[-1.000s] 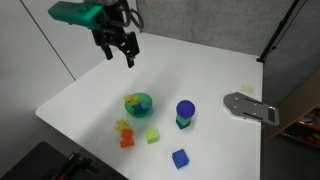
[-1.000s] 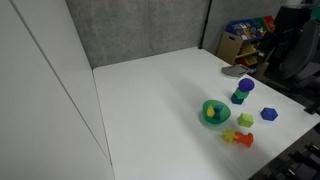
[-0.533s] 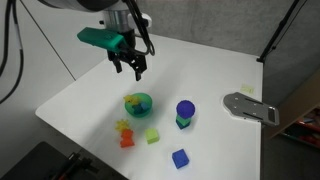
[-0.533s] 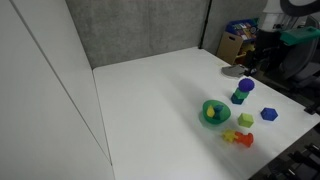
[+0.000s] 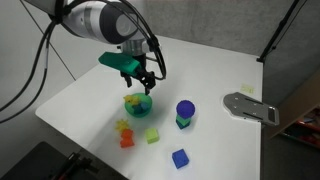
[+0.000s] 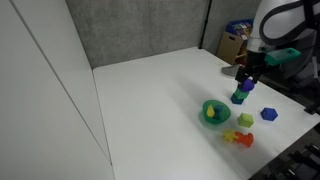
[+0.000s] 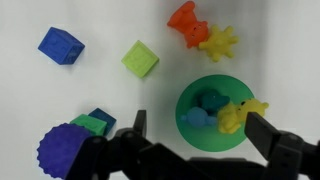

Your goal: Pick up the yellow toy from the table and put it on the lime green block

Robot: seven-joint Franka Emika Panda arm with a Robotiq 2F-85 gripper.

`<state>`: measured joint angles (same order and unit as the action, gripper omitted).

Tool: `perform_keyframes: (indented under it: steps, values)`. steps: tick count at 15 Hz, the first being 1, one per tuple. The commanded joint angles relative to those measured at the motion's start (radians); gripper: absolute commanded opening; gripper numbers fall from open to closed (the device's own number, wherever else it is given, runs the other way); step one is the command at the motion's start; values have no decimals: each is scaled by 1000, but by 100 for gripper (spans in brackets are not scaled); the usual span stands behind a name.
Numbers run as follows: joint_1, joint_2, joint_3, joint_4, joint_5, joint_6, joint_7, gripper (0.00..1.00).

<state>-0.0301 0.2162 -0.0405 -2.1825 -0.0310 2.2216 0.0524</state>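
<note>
In an exterior view, the gripper [image 5: 141,80] hovers over the green bowl [image 5: 138,103], and the yellow toy [image 5: 123,126] lies on the counter [image 5: 85,95] just beside that bowl.

In an exterior view, the lime green block [image 6: 246,120] sits near the bowl.

In the wrist view, the fingers [image 7: 268,140] stand apart and empty on either side of the bowl. This looks like the approach step. The next move probably calls for descending straight down into the bowl.

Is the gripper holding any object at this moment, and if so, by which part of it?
Nothing is held. The gripper is open and hovers over the green bowl, with no object between its fingers.
</note>
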Motion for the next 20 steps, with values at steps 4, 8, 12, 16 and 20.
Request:
perform_keyframes:
  steps: [4, 8, 12, 16, 20]
  values:
    - [-2, 25, -5, 25, 0, -7, -4, 100]
    - [4, 18, 16, -18, 18, 20, -53, 100]
    - [7, 15, 50, -71, 51, 30, -123, 100]
    - [12, 26, 73, -131, 65, 71, -182, 100]
    - [26, 74, 75, -184, 40, 192, -155, 100]
